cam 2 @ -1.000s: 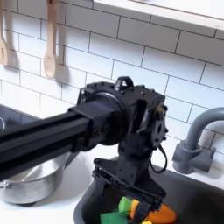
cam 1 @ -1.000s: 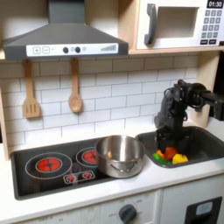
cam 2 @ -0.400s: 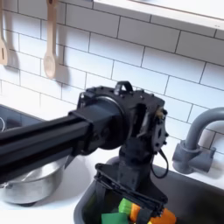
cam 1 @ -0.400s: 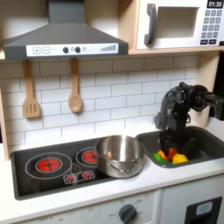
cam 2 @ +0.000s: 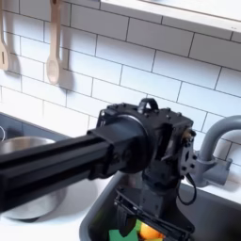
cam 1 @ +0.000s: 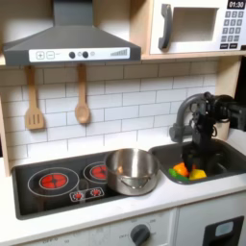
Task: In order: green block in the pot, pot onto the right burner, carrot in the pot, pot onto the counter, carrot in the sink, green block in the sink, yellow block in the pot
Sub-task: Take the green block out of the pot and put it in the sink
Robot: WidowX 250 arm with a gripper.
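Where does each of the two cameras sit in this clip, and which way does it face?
First exterior view: in front of the toy kitchen, facing the tiled back wall; shows the cooktop, the pot, the sink and the gripper over the sink.
Second exterior view: close by, looking along the arm, which crosses from the second exterior view's left toward the sink and faucet.
Shared: arm, sink, pot rim, carrot.
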